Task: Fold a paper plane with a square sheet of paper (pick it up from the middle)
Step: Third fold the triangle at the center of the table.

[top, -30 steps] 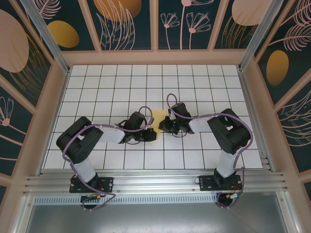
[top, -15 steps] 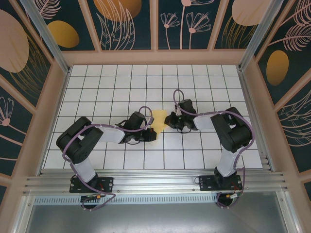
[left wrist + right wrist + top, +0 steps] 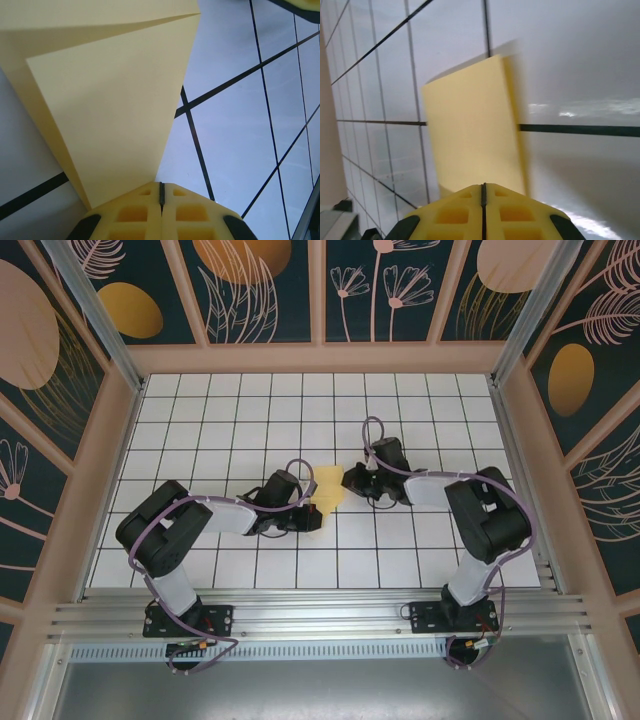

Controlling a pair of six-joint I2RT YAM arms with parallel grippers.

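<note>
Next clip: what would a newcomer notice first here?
A folded yellow paper sits mid-table on the white grid table, between two black arms. The left pincer is shut at the paper's near-left corner. The right pincer, also shut, is at its right edge.

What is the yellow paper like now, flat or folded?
Folded: the yellow paper shows a slanted flap lying over a second layer, with a fold line across its top.
</note>
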